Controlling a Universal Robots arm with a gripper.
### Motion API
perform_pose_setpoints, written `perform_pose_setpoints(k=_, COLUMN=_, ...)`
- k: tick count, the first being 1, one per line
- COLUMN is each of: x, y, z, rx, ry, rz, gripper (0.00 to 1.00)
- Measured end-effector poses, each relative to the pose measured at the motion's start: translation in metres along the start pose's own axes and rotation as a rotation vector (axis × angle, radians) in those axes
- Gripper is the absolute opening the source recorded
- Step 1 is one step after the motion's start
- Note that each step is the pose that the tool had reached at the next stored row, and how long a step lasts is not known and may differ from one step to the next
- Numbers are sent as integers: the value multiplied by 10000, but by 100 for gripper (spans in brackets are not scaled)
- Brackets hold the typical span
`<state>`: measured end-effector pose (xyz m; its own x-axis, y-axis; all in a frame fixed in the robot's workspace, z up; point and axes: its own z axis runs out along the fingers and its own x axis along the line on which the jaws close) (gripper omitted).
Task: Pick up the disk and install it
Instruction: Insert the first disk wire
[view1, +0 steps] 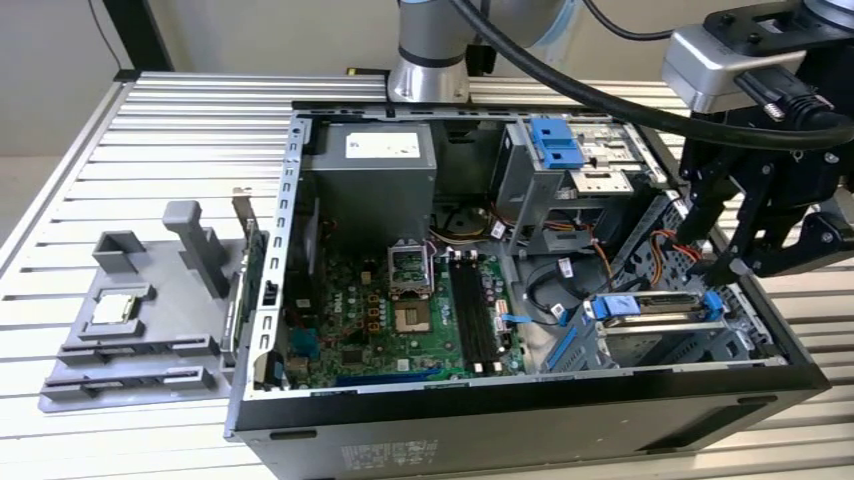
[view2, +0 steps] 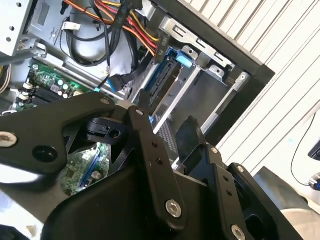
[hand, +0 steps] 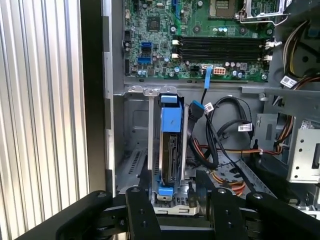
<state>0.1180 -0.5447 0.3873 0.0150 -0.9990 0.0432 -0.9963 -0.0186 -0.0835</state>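
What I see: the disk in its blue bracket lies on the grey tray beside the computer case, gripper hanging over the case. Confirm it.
Not quite. The disk sits in the drive bay inside the computer case, not on the grey tray, as the exterior view shows. The gripper does hang over the case.

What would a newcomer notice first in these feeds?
The open black computer case on the slatted table, green motherboard exposed. At the exterior view's right, the black gripper hangs open over the silver-grey disk in its blue rail bracket, sitting in the metal drive bay.
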Motion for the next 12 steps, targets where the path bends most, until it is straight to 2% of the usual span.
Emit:
perform_pose_setpoints(k=3, x=-8, y=-54, z=13, rx=-262, ry=-7, rz=-13, gripper=100)
perform_pose_setpoints(k=5, x=-13, y=-87, z=22, rx=-366, ry=-13, rz=-23, gripper=100)
perform_pose_setpoints(k=7, x=-18, y=-138, z=31, rx=-401, ry=-31, rz=-34, gripper=100)
perform_pose_setpoints(k=10, x=-22, y=-220, z=48, rx=-415, ry=-121, rz=-65, gripper=100)
perform_pose_setpoints(k=12, x=-25, y=-244, z=52, rx=-440, ry=-205, rz=-108, gripper=100)
